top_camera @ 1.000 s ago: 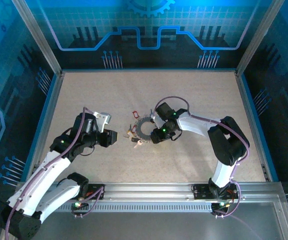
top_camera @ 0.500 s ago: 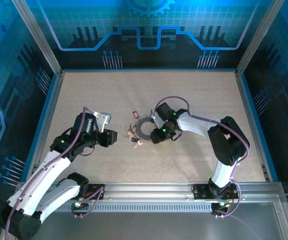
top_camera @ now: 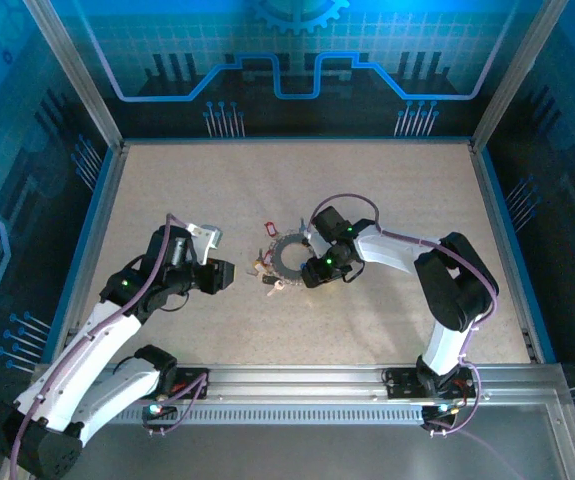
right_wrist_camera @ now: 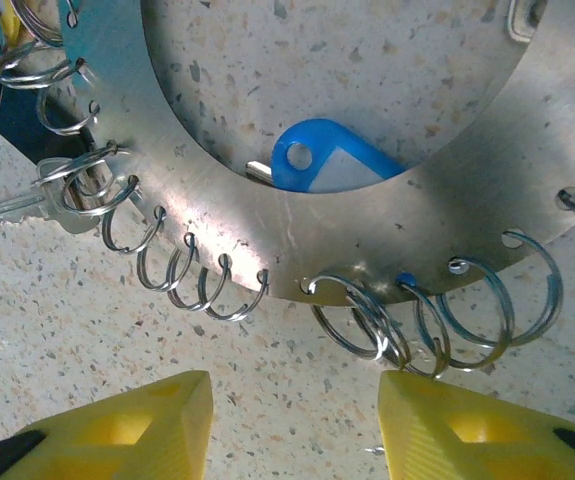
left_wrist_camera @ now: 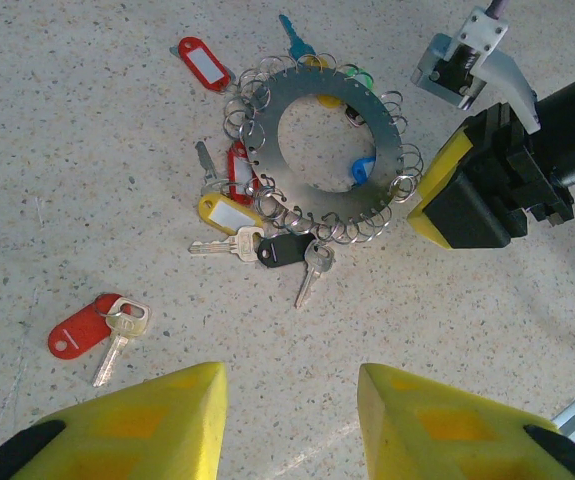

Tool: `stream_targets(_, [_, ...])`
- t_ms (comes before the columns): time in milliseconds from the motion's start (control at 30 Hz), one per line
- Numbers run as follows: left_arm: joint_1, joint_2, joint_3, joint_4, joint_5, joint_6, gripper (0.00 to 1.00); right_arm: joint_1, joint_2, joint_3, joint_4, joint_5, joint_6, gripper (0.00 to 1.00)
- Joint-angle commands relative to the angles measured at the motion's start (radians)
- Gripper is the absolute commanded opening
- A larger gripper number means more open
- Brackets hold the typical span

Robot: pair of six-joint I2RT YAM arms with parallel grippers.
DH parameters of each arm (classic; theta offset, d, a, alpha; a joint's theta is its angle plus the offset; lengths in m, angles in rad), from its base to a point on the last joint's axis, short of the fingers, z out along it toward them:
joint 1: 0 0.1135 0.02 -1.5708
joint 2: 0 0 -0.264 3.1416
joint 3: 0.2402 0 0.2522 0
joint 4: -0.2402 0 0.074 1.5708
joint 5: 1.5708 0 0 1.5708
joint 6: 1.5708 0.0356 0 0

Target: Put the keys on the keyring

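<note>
Nearest the camera in the left wrist view, the left gripper (left_wrist_camera: 292, 385) is seen at the bottom edge. Its yellow fingers are spread and nothing is held between them.

Just beyond it, at the lower left of that frame, a loose red-tagged key (left_wrist_camera: 97, 330) lies on the speckled tabletop (left_wrist_camera: 487, 330), well apart from everything else. This key is judged not yet fitted.

Further up, toward the middle of the frame, a yellow-tagged key (left_wrist_camera: 225, 215) and a black-tagged key (left_wrist_camera: 285, 250) are clustered against the lower left rim of the keyring (left_wrist_camera: 312, 210). They appear hooked into the split rings (left_wrist_camera: 352, 232) that line its toothed edge.

The keyring lies flat in the upper middle of the frame. A blue tag (left_wrist_camera: 364, 170) is seen inside its opening, and a teal key (left_wrist_camera: 297, 40) at its far rim.

A red tag (left_wrist_camera: 202, 62) lies at the upper left, just beside the rim; whether it is attached cannot be told.

At the right of the ring, the right gripper (right_wrist_camera: 292, 400) is placed close to the edge. In its own view its fingers are parted with nothing pinched, and several empty split rings sit just above them.

The task is judged well advanced. At least the loose red-tagged key remains to be picked up and threaded on.
</note>
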Motion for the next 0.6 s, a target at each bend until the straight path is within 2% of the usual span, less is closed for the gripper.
stream_targets(0, [0.007,0.003,-0.016,0.005,0.028,0.015,0.41,-0.013,0.006,0.025,0.005,-0.023,0.003,0.48])
stream_targets(333, [0.006,0.006,-0.016,0.005,0.029,0.015,0.40,-0.014,0.031,0.042,0.002,-0.021,0.003,0.48])
stream_targets(567, [0.007,0.007,-0.016,0.008,0.031,0.008,0.40,-0.015,0.036,0.044,-0.001,0.025,0.024,0.51])
